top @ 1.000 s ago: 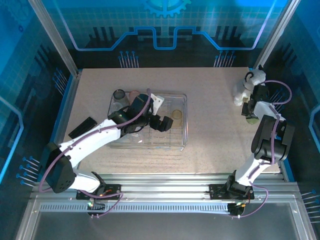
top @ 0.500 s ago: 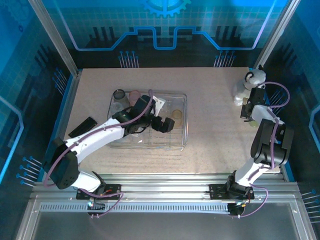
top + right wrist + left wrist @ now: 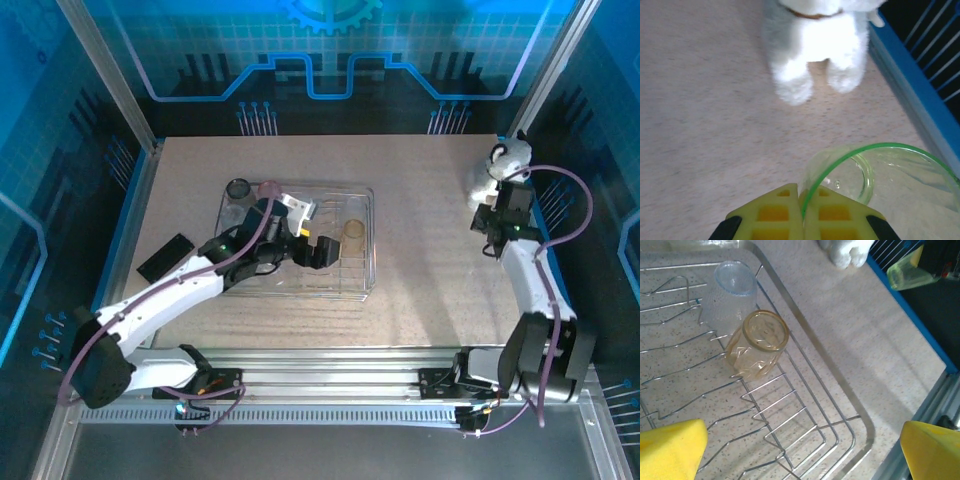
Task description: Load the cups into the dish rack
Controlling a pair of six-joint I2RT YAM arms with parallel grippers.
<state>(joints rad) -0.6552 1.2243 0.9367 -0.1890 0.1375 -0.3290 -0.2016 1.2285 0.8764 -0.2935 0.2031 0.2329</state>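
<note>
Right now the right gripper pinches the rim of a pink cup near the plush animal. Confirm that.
Not pink: the right gripper pinches the rim of a yellow-green cup near the plush animal, as the right wrist view shows.

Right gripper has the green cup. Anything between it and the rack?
Nothing on the table: the stretch from the green cup to the rack is bare. The plush toy sits on the far side, off that line. The left gripper hangs open over the rack beside the amber cup, which may crowd the drop.
</note>
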